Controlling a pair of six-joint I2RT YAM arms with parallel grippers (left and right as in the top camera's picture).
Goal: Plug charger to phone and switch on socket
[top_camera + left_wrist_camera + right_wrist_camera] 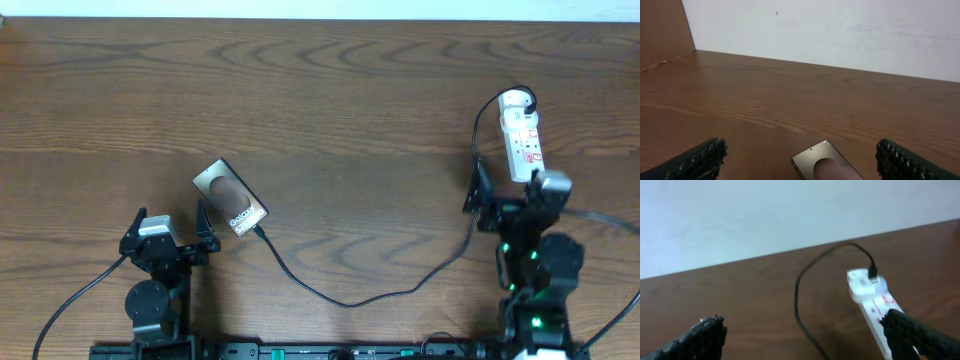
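Black charger (pixel 345 302) reaches phone (pixel 232 198) overhead (left wrist shows phone only).

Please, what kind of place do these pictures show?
Probably a robot test bench in a lab or office. A brown wooden table stands against a plain white wall, and a black left robot arm and a black right robot arm stand at its near edge.

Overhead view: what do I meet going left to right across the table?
Left claw → flat brownish-grey rectangular smartphone → slack loop of the thin black charger cable → narrow white plastic power strip. The right claw overlaps the strip's span, so it is left out.
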